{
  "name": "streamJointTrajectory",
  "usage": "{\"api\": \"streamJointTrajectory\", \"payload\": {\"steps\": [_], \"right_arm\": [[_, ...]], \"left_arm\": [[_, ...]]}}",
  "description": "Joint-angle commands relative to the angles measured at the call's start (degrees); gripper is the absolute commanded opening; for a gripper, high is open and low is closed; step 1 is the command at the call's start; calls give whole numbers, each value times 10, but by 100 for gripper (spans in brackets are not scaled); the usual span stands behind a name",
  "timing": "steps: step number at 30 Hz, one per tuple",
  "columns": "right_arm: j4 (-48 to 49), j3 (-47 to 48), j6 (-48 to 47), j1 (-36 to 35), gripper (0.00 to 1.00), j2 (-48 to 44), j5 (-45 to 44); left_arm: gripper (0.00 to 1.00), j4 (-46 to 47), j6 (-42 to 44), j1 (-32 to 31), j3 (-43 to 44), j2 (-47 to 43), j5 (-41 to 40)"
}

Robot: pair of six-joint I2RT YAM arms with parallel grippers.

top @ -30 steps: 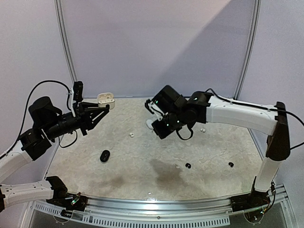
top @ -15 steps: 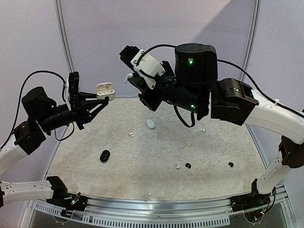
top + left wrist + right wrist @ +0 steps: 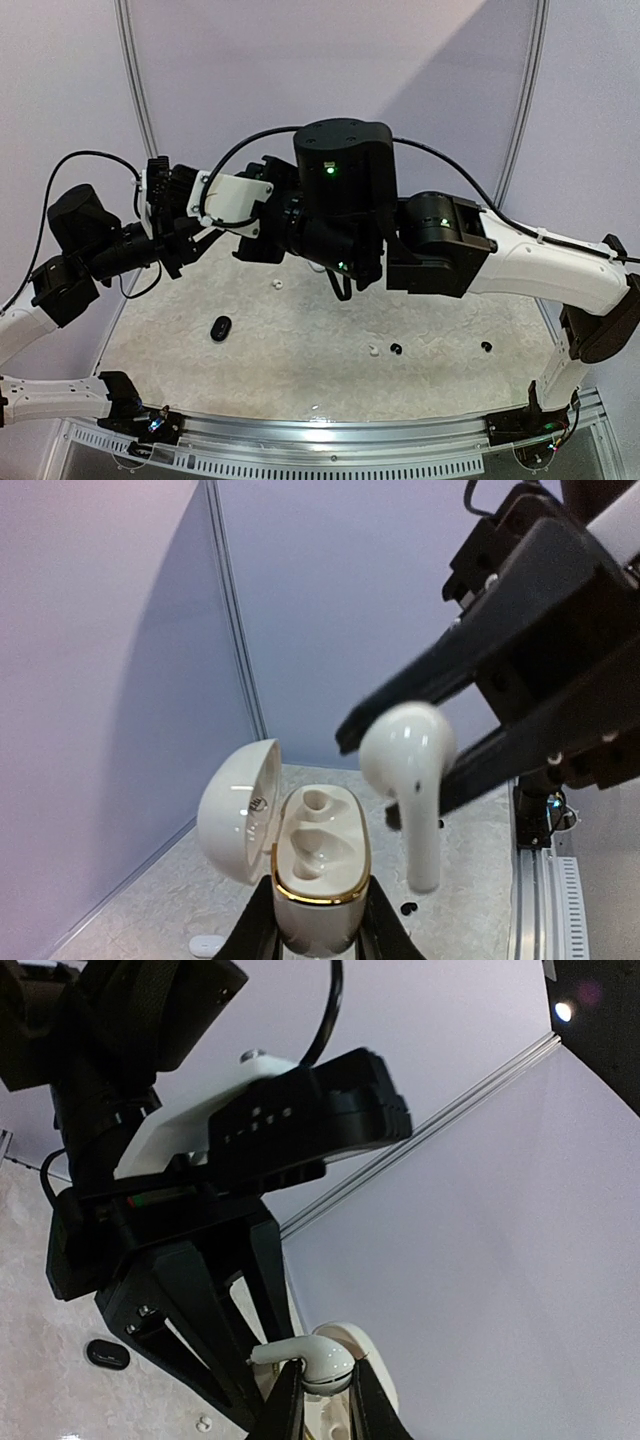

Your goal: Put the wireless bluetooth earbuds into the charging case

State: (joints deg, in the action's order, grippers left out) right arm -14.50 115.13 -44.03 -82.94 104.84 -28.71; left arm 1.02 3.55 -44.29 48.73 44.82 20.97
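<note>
Top view: soft, even overhead light, no hard glare. Back wall (image 3: 200, 80) is shaded lavender, with a darker wedge from 1 o'clock. Table (image 3: 300, 350) is evenly lit, shadows faint. Left wrist view: earbud (image 3: 405, 755) carries a soft sheen, charging case (image 3: 320, 850) is glossy, right gripper (image 3: 367, 780) near-black and soft-edged. Right wrist view: left gripper (image 3: 268, 1385) is an underexposed silhouette against the bright wall, with lamp flare at 1 o'clock.
</note>
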Motion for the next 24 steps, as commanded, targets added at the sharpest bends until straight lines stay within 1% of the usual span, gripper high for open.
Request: {"api": "streamJointTrajectory", "payload": {"steps": [1, 7, 12, 17, 24], "right_arm": [[-4, 18, -37, -8, 0, 5, -20], [-5, 15, -43, -9, 0, 0, -44], [17, 8, -51, -9, 0, 0, -71], [28, 1, -68, -9, 0, -1, -80], [30, 0, -68, -9, 0, -2, -112]], "left_arm": [[0, 28, 14, -10, -15, -9, -6], [0, 43, 20, -11, -23, -9, -6], [0, 48, 33, -12, -27, -8, -19], [0, 49, 43, -12, -27, -7, 0], [0, 55, 49, -16, -32, -8, -40]]}}
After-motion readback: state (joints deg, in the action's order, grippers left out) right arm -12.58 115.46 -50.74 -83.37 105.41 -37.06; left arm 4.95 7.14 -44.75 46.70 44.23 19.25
